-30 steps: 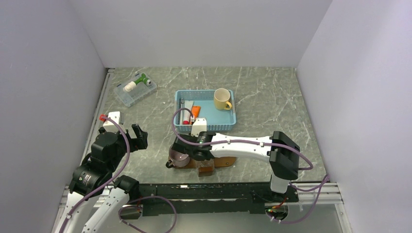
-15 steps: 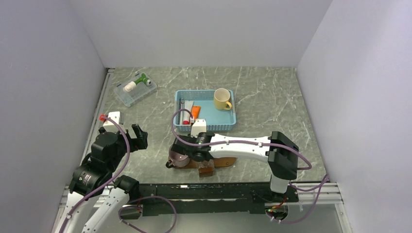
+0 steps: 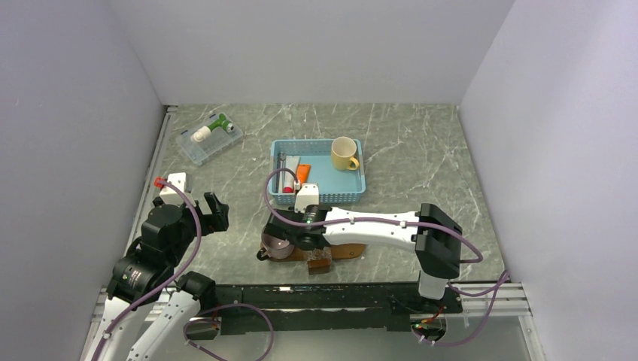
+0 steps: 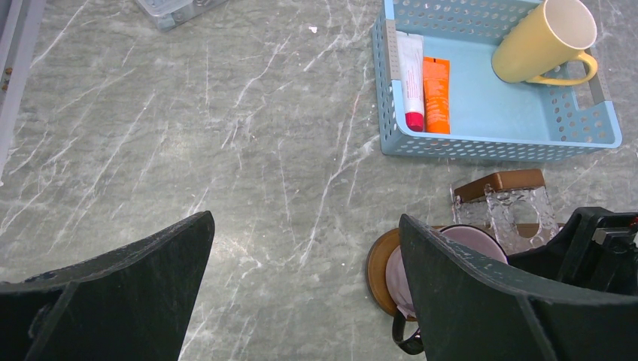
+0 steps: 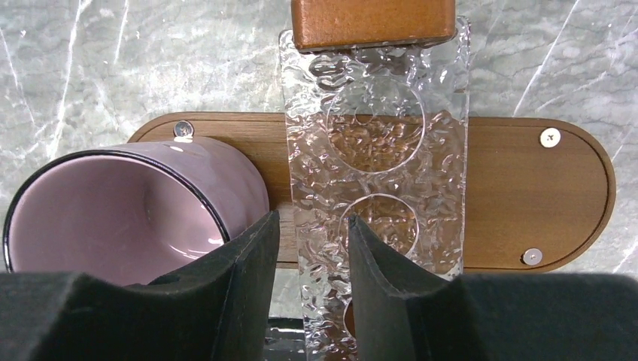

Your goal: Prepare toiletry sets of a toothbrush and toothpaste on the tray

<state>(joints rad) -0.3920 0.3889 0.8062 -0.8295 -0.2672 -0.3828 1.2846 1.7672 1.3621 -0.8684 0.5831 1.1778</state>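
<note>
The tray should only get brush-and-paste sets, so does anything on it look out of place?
Yes. A clear patterned glass holder lies crosswise on the tray, overhanging both long edges, and a purple mug takes its left end. Neither belongs to a set; the orange toothpaste is in the blue basket.

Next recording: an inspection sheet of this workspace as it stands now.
Surface: grey marbled tabletop, no spills seen.
Job's things: orange squeeze tube lies in light-blue slotted plastic basket; dark-brown wooden oblong tray shows no tube; toothbrush not clearly made out.
Clutter: purple mug and clear textured glass holder on tray; yellow mug and white red-capped tube in basket; clear plastic box far left.
Grippers: left gripper wide open, empty; right gripper jaws narrowly apart above holder.
Cables: purple cables loop along both arms.
Surroundings: plain pale walls.
</note>
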